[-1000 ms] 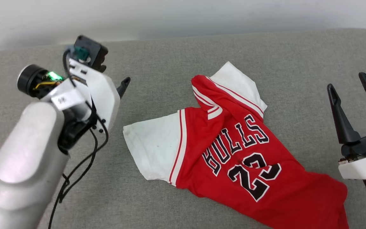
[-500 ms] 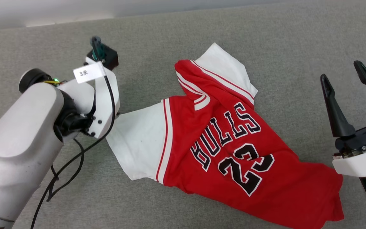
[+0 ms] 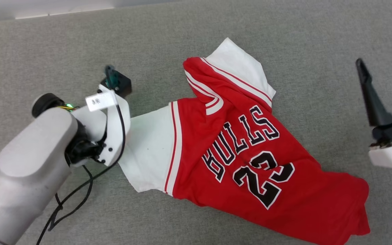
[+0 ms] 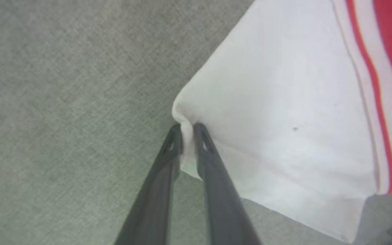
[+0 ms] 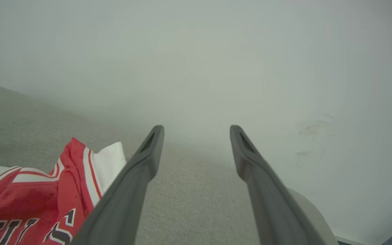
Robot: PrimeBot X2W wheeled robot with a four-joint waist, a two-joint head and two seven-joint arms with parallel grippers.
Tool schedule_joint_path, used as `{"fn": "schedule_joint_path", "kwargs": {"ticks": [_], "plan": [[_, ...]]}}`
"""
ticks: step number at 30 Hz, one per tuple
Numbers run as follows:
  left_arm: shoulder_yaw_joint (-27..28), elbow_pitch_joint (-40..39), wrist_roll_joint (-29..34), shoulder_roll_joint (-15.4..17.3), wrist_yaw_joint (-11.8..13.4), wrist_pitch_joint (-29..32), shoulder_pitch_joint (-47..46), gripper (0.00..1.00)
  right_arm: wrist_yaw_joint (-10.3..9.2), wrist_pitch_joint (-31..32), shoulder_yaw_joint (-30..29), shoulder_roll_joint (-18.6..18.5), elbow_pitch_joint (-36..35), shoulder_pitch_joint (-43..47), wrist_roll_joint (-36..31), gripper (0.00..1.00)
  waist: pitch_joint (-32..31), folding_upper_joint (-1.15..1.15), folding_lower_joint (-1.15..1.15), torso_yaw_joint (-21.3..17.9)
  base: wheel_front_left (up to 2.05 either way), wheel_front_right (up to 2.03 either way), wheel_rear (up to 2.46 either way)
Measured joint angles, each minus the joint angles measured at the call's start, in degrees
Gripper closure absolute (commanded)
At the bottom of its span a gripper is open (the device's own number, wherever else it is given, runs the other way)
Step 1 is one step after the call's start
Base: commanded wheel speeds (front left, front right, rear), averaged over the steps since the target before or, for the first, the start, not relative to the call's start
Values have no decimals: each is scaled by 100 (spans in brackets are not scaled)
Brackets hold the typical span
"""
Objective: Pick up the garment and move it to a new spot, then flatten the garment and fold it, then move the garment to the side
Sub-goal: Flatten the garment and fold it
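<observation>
Left arm (image 3: 29, 177) comes in from the lower left, pale forearm angled up, with the wrist (image 3: 112, 132) bent over so the left gripper (image 4: 188, 131) points downward. Its two dark fingers (image 4: 213, 170) are almost together, pinching a corner of the garment (image 4: 284, 102) at the white sleeve. Right gripper (image 3: 381, 58) just hangs off to the right, fingers spread wide, gripping nothing.
</observation>
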Motion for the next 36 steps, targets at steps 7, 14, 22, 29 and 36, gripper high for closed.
{"fn": "schedule_joint_path", "kwargs": {"ticks": [7, 14, 22, 29, 36], "plan": [[-59, -578, -99, 296, -1, -783, 5, 100, 0, 651, 336, -854, 174, -1049, 399, 0, -206, 0, 0, 319, 0, 0, 0], [43, -1121, -90, 411, 1, -1194, 9, 100, 0, 2256, 1745, -1926, 521, -2354, 1351, 0, -226, 0, 0, 704, 0, 0, 0], [8, -1569, 136, 232, 67, -1414, -44, 100, 0, 5113, 4016, -2550, 1129, -4195, 3082, 0, 82, 0, 0, 1138, 0, 0, 0], [15, -1751, 323, -11, 109, -1600, -331, 100, 0, 6068, 4803, -2392, 1896, -5200, 3513, 0, 545, 0, 0, 1463, 0, 0, 0], [-1, -1775, 512, -189, 132, -1794, -544, 100, 0, 6018, 5446, -2049, 2622, -5416, 3743, 0, 1082, 0, 1, 1761, 0, 0, 0]]}}
